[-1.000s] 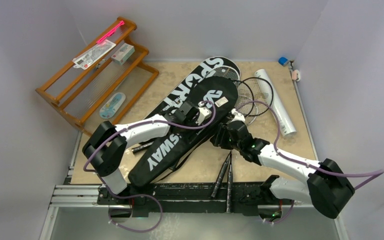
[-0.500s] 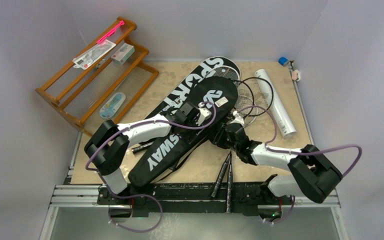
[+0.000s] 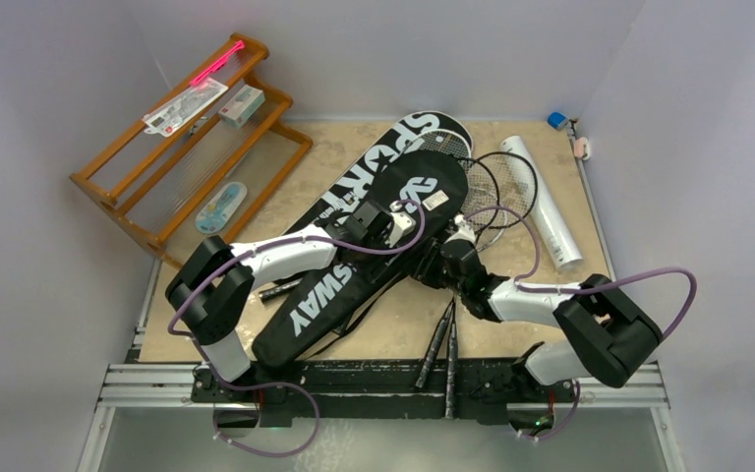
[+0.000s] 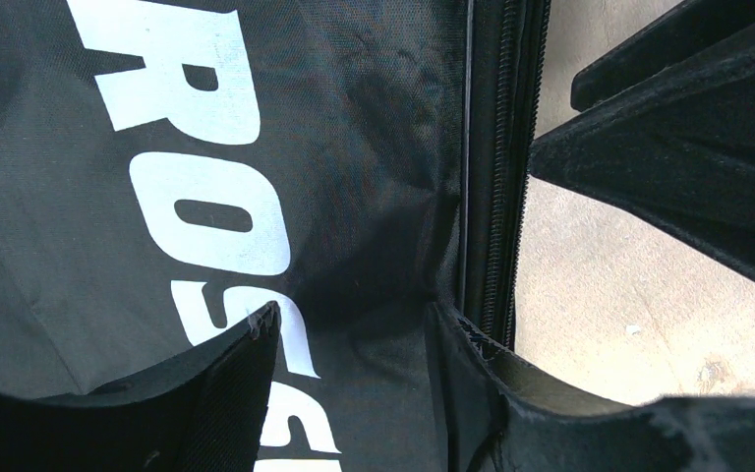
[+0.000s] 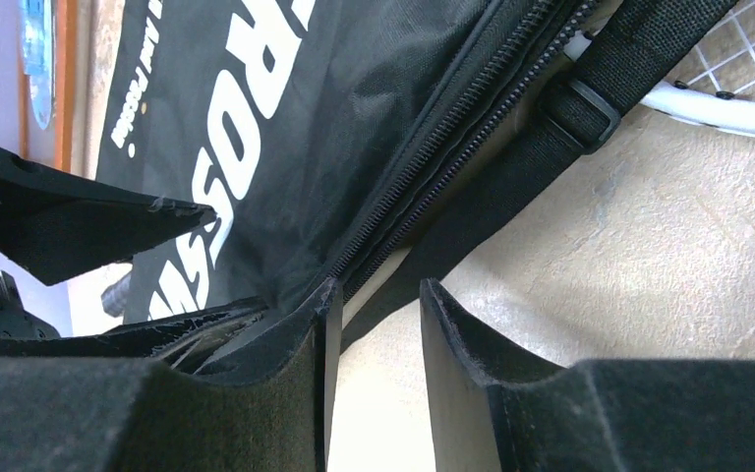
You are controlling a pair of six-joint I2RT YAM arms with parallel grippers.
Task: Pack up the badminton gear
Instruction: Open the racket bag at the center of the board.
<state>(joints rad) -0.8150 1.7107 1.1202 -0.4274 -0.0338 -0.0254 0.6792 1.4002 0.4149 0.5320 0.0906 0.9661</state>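
The left arm bends rightward from its base, the left gripper (image 3: pixel 390 224) low over the CROSSWAY cover (image 3: pixel 334 285), fingers apart with fabric between them. The right arm folds back leftward, the right gripper (image 3: pixel 440 265) with fingers also apart at that cover's zipped right edge. The cover lies diagonally over the SPORT cover (image 3: pixel 393 147) on the tan table (image 3: pixel 551 285), with rackets (image 3: pixel 496 182) and a white tube (image 3: pixel 543 202) to its right and pale walls around.
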